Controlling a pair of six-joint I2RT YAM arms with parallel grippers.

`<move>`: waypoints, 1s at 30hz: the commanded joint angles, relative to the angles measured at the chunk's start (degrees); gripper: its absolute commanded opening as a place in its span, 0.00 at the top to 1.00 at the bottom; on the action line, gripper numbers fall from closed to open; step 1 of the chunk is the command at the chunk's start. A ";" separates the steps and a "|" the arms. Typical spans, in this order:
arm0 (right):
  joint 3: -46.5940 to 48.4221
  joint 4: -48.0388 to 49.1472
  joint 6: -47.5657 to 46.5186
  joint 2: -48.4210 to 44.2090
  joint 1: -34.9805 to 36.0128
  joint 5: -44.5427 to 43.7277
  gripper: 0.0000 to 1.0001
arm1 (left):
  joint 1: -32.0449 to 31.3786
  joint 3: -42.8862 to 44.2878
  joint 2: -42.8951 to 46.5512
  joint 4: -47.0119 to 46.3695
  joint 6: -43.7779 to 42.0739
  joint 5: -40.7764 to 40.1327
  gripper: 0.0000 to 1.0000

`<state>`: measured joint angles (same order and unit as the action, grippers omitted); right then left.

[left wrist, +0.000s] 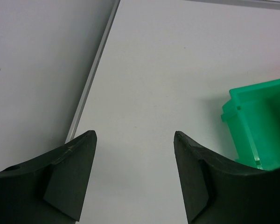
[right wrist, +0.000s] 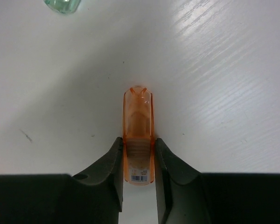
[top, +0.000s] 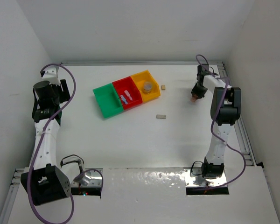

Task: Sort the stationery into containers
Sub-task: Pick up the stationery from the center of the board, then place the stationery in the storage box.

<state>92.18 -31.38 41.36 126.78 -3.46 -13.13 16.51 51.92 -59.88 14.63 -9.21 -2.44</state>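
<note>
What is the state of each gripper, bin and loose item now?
left gripper, open, empty.
right gripper, shut on orange piece.
green bin, empty.
red bin, holds two small pieces.
yellow bin, holds grey roll.
tan blocks, loose on table, outside bins.
mint green piece, loose on table.

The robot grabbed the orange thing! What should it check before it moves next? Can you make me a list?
1. Right gripper shut on the orange piece: ok, a finger presses each side.
2. Piece lifted off the table: not yet.
3. Room in the red bin, likely its home since it holds similar pieces: ok.
4. Left gripper open, holding nothing and out of the way: ok.
5. Everything else sorted: not ok, two tan blocks lie on the table.
</note>
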 commanded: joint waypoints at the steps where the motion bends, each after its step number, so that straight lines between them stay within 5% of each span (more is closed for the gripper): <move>1: -1.48 -2.64 -6.97 -2.41 2.31 -4.18 1.00 | 0.27 0.29 1.52 -2.94 -0.63 -0.46 0.34; 11: -0.26 10.36 -31.16 -17.97 20.85 2.21 1.00 | 0.27 -2.17 1.78 -0.39 2.88 0.06 0.35; 14: 8.95 9.93 -32.05 -12.72 27.36 11.35 1.00 | 0.27 -2.70 1.78 -0.31 4.29 0.33 0.35; 19: 30.67 6.06 -31.61 3.78 34.91 12.69 1.00 | 0.01 -2.09 2.57 0.66 3.85 -0.55 0.35; 30: 27.09 14.68 -32.04 8.83 41.08 13.21 1.00 | -0.43 -3.84 3.01 -0.39 4.03 -1.26 0.35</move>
<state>118.48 -19.90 11.44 136.90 35.40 0.21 16.45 48.64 -57.95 16.51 -5.91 -3.66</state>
